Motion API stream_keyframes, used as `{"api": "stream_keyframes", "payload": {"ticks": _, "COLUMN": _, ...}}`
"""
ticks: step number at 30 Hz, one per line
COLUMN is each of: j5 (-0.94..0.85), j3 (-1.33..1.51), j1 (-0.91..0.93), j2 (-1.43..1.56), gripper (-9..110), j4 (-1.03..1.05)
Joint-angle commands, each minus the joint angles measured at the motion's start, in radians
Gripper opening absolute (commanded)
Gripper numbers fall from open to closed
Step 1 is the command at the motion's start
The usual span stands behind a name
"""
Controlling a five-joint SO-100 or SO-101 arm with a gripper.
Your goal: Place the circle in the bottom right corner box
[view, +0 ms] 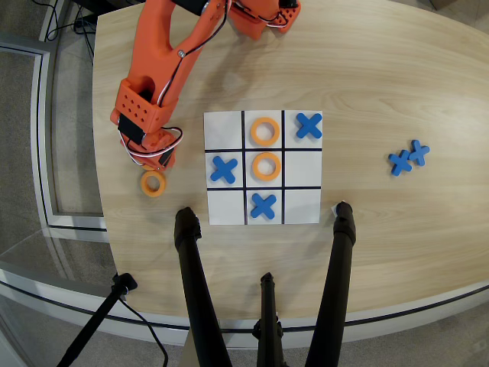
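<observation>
Overhead view: claw (155, 170) above circle (153, 183) left of board (302, 205), spread indiscernible.

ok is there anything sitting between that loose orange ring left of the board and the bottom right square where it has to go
Partly. The circle lies on the table left of the board, right under the gripper. A straight slide to the bottom right corner box would cross the bottom row, where a blue X fills the middle cell. The corner cell itself is empty.
</observation>
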Motion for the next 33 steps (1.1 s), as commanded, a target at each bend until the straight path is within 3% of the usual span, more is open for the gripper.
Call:
{"api": "stream_keyframes", "payload": {"ticks": 1, "j5": -0.021, "j3": 0.018, "j1": 0.026, "j2": 0.006, "gripper": 13, "j4": -0.006}}
{"api": "stream_keyframes", "payload": {"ticks": 22, "j5": -0.129, "j3": 0.304, "j1": 0.124, "j2": 0.198, "gripper": 13, "j4": 0.156}}
{"api": "stream_keyframes", "payload": {"ticks": 27, "j5": -0.129, "j3": 0.316, "j1": 0.114, "j2": 0.195, "gripper": 3, "j4": 0.147}}
{"api": "stream_keyframes", "payload": {"ticks": 33, "j5": -0.149, "j3": 0.327, "j1": 0.109, "j2": 0.201, "gripper": 0, "j4": 0.147}}
